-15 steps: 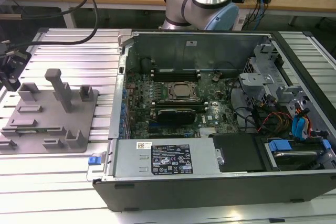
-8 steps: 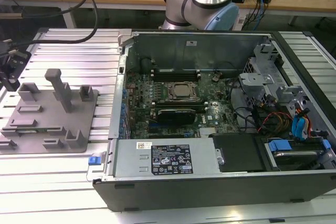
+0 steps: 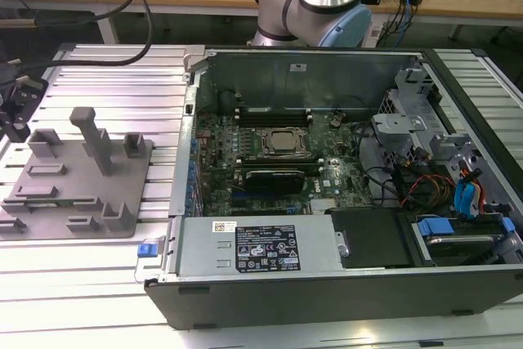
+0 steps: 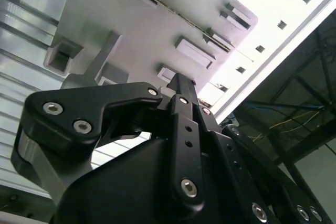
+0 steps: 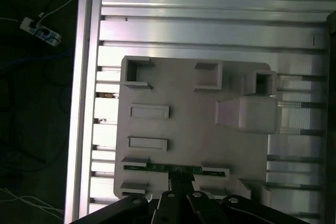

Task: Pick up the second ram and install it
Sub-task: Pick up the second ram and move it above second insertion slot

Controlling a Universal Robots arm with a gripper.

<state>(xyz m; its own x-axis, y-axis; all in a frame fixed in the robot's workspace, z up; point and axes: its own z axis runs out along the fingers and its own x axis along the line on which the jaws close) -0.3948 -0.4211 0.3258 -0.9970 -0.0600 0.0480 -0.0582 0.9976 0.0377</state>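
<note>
At the exterior view's left a grey tray [image 3: 82,194] lies on the surface [image 3: 106,79]. In the first wrist view the second ram [image 5: 173,168] is seen edge-up in one slot, the pincer [image 5: 181,184] well above it; it is not held. The ram is judged light, stiff and fragile, best gripped by its flat faces. At the exterior view's right, the open case [image 3: 327,292] holds the motherboard [image 3: 221,132].

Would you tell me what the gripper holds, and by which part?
Nothing: the gripper is well above the second ram, which lies on the gray fixture.
</note>
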